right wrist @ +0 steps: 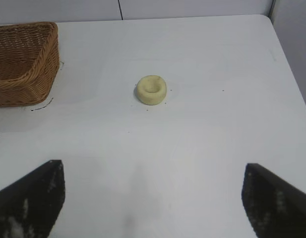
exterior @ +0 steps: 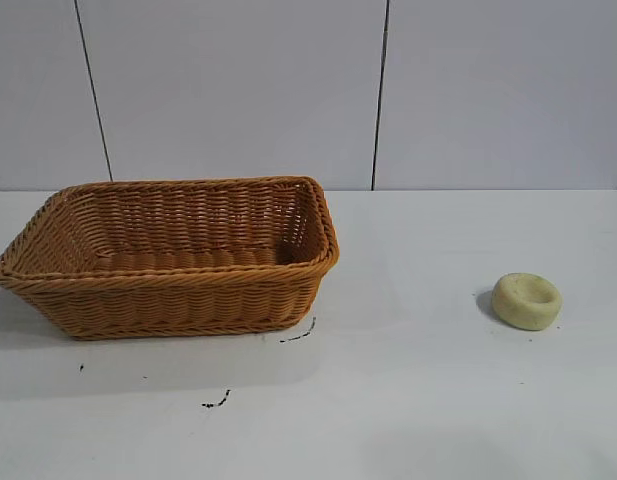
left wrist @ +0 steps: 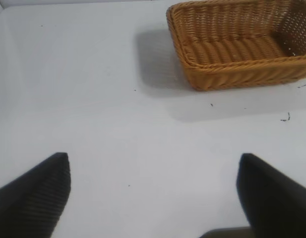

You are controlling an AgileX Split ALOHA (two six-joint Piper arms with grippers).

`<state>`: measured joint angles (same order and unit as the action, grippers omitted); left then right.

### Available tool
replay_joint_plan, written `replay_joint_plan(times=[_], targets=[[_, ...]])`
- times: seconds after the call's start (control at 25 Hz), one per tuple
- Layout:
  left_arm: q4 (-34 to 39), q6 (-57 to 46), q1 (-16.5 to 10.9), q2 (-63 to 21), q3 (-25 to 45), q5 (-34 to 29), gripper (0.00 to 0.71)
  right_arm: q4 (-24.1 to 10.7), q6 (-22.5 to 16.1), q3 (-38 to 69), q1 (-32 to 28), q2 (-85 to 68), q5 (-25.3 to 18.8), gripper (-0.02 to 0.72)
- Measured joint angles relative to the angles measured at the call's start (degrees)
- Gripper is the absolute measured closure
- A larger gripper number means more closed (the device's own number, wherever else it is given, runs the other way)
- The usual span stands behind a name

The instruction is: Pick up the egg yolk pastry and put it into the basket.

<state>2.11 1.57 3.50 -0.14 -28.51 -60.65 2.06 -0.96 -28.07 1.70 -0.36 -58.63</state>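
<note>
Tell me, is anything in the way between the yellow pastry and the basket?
Nothing visible is. The egg yolk pastry sits alone on the white table, with only bare tabletop between it and the basket. The open right gripper also has a clear path to the pastry.

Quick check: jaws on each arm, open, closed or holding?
Left gripper: open, empty, over bare table.
Right gripper: open, empty, short of the egg yolk pastry.

Egg yolk pastry [exterior: 527, 300] right of basket [exterior: 168, 258] (well apart).
</note>
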Motion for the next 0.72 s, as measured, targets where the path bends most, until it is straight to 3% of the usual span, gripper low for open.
replay_joint_plan(times=[0.52,0.72], targets=[[0.0,0.0,0.0,0.0,0.0,0.0,0.017,-2.06,0.0,-0.86,0.0,0.67,0.22,0.008],[0.0,0.0,0.0,0.0,0.0,0.0,0.017,-2.06,0.4,-4.59,0.0,12.23,0.02,0.008]])
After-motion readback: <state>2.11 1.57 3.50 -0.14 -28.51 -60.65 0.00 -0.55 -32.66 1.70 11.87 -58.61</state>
